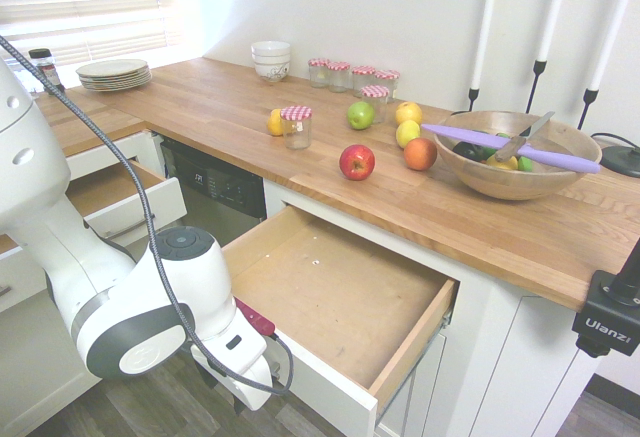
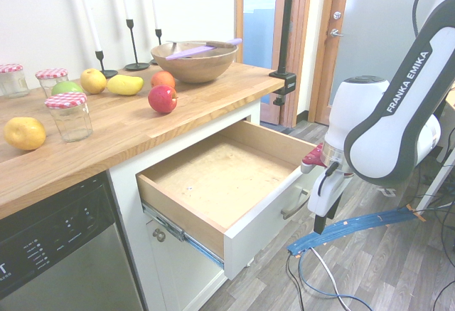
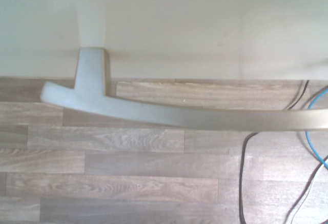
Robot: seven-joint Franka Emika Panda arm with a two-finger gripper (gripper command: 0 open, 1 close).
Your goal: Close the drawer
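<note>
The drawer (image 1: pixel 340 302) stands pulled far out under the wooden counter, its plywood bottom (image 2: pixel 213 176) bare. On its flat white front a slim silver bar handle (image 2: pixel 295 206) shows. My gripper (image 2: pixel 320 224) hangs low right in front of that white front, close to the handle's end, pointing toward the floor. In the first exterior view the gripper (image 1: pixel 238 399) is mostly hidden behind the arm's wrist. The wrist view looks straight at the handle (image 3: pixel 169 114) and the white front (image 3: pixel 164 24) from close by, with the wood floor behind.
A narrower white drawer (image 1: pixel 110 192) also stands open at the left, beside the dishwasher (image 1: pixel 215 192). The counter (image 1: pixel 230 107) carries jars, fruit, stacked plates and a wooden bowl (image 1: pixel 525 152). Cables lie on the floor (image 2: pixel 355 227) below the gripper.
</note>
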